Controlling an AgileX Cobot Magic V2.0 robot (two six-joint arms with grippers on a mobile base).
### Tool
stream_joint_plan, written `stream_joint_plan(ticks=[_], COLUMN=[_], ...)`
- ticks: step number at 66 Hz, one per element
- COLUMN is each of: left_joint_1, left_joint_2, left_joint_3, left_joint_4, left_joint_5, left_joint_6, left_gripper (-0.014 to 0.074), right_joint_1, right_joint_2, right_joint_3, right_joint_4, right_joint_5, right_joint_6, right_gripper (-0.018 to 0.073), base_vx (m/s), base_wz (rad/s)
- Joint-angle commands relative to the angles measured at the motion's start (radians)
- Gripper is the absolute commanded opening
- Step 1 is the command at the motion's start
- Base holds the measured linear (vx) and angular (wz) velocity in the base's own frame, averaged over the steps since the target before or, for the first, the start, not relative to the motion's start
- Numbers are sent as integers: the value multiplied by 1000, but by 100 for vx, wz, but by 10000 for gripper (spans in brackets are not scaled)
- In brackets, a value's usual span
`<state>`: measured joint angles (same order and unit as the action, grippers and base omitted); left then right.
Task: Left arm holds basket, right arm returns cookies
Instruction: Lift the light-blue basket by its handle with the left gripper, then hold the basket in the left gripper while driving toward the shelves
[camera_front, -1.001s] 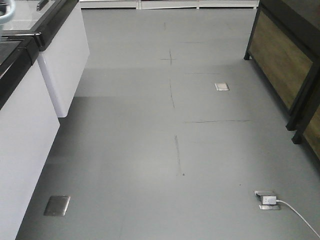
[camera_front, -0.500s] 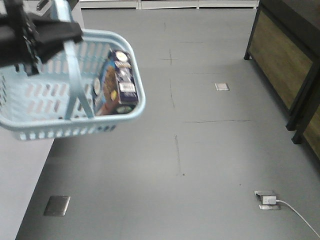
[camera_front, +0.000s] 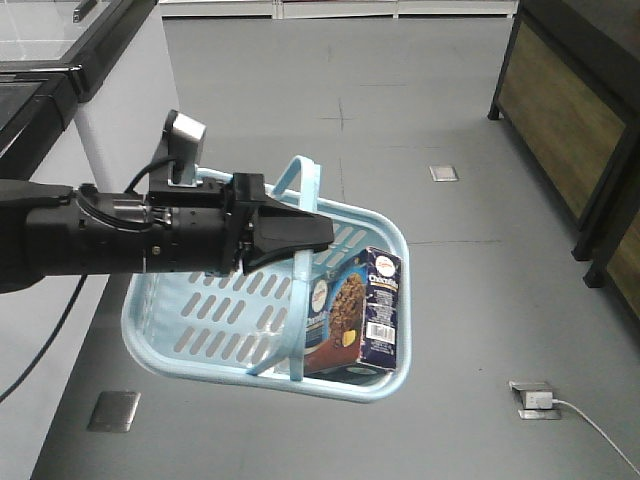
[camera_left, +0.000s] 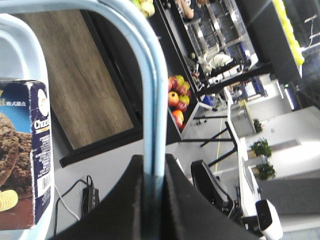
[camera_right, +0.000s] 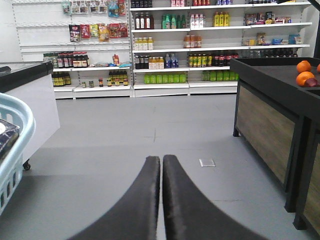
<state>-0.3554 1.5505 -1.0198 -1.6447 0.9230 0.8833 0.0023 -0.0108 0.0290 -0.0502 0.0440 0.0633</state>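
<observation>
The left arm (camera_front: 100, 240) reaches across the basket (camera_front: 160, 345), which hangs by its handle (camera_front: 300, 290) above the grey floor (camera_front: 450, 280). The left fingers (camera_front: 290, 235) are clenched on that handle. The left wrist view confirms it, with the pale blue bar pinched between both black fingers (camera_left: 125, 200) and no gap showing. A small white-grey camera block (camera_front: 185, 135) stands up from the arm above the basket's far rim. The cookies (camera_front: 365, 310) lie inside the basket, on end in the corner farthest from the arm, with the barcode panel facing outward. The carton sits below and beyond the left fingers, apart from them and touching neither. In the left wrist view it shows at the picture's left edge (camera_left: 22, 155), beside the basket wall and well clear of the grip point. The right fingers (camera_right: 145, 200) are pressed together with nothing between them. In that view the basket rim (camera_right: 20, 120) shows only at the far left, well apart from the fingers, and the cookies cannot be made out with certainty. A floor socket (camera_front: 535, 398) lies beyond the basket's carton corner. A dark wood-panelled stand (camera_front: 570, 110) is farther off on that side.
</observation>
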Motion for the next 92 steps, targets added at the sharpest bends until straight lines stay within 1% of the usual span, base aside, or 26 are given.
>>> stream_joint_plan(ticks=[1,19,26,47,55,76,87,92], left_joint_1=[-46,-148,-167,-196,-197,-197,-197,-197], left_joint_2=[-38,-37,-37,-37,-37,-37,-37,-37], left_joint_3=[-28,-28,-28,-28,-28,-28,-28,-28], left_joint_4=[-138,-138,-138,-138,-138,-138,-119,-94], left_joint_5=[1,-42,-51,-55,-53,13,40,40], left_joint_6=[28,28,28,28,27,23,17,17], left_gripper=[-6,-6,-6,-6,-6,-6,-6,-6], right_joint_1=[-4,-4,-4,-4,-4,-4,-4,-4], right_joint_2=[-11,-11,-11,-11,-11,-11,-11,-11], right_joint_3=[2,2,2,2,2,2,2,2], right_joint_4=[-3,-3,-3,-3,-3,-3,-3,-3], right_joint_5=[-70,-70,-70,-70,-70,-70,-70,-70], right_joint_6=[-8,-8,-8,-8,-8,-8,-8,-8], right_gripper=[-8,-8,-8,-8,-8,-8,-8,-8], base_vx=[0,0,0,0,0,0,0,0], base_wz=[0,0,0,0,0,0,0,0])
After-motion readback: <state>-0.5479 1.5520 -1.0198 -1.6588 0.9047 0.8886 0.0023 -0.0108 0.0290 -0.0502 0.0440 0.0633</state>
